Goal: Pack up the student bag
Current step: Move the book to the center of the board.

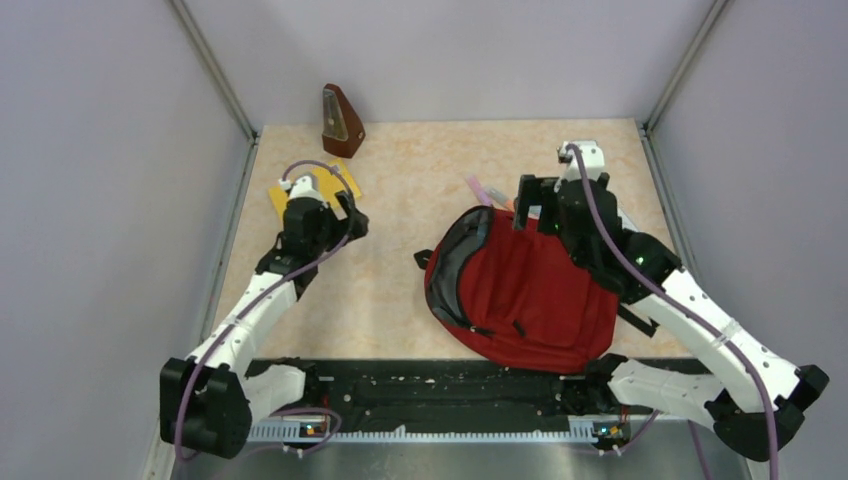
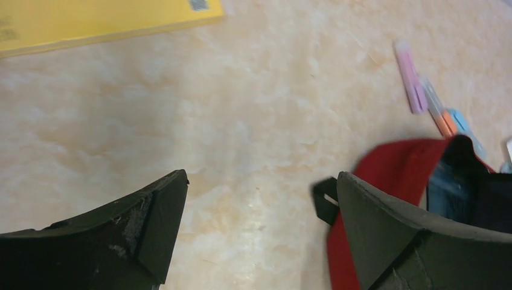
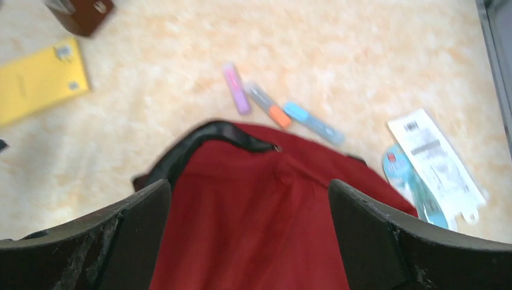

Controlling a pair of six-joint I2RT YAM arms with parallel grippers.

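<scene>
Over the student bag [image 1: 530, 290] the right claw [image 3: 249, 187] gaped empty — left claw [image 2: 261, 181] likewise; fetching the pens [image 3: 275, 113] seemed the next need.

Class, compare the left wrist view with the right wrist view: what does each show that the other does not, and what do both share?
Only the left wrist view: the left gripper, jaws open, and a look into the open mouth of the student bag. Only the right wrist view: the right gripper, jaws open, the brown wooden object and the whole white-and-blue packet. Both: the bag, the yellow book, the three coloured pens and the table.
</scene>
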